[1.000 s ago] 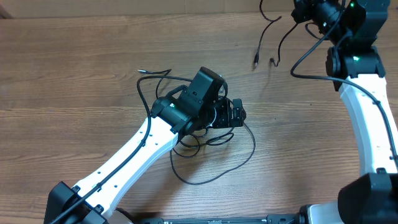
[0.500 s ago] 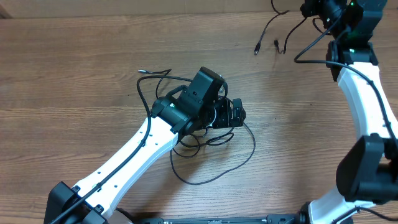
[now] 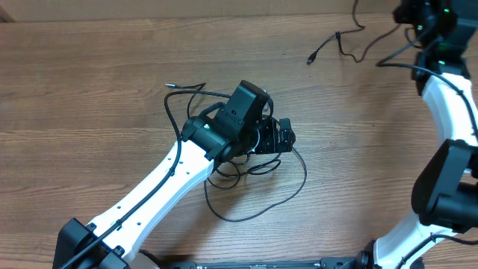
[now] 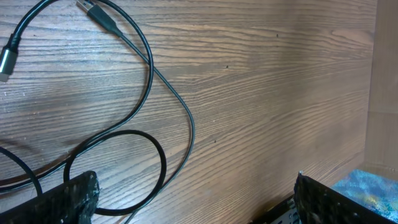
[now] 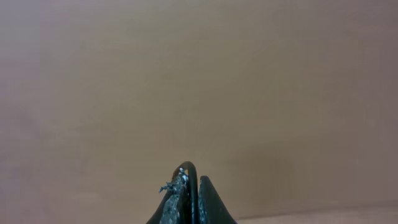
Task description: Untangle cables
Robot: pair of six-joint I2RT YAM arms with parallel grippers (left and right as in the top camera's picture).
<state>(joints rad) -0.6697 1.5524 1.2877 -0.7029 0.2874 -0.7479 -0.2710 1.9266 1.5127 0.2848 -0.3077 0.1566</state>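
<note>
At the far right edge of the wooden table (image 3: 89, 90): right gripper (image 5: 193, 182), fingers pressed together on a thin loop of the drawn cable (image 3: 351, 51) (a slim black cord, round in section, matte). Compared with a second ago, this arm has swung farther toward the top right corner. The cord's small plug end (image 3: 311, 58) has trailed up the table after it and now lies closer to the back edge.

Mid-table: left gripper (image 3: 280, 136), jaws spread to their widest, over the cable bundle (image 3: 258, 196). Arm and bundle show no change from the earlier frames.

Bundle: several thin black cords in loose overlapping loops, partly hidden beneath the arm. One strand reaches out to the left and ends in a small tip (image 3: 170, 85).

Left wrist view: two glossy curved strands on the boards, one silver metal connector (image 4: 5, 59) at the left edge, one dark moulded plug (image 4: 99, 15) at the top.

Table surface: brown wood grain, smooth, faintly streaked.
</note>
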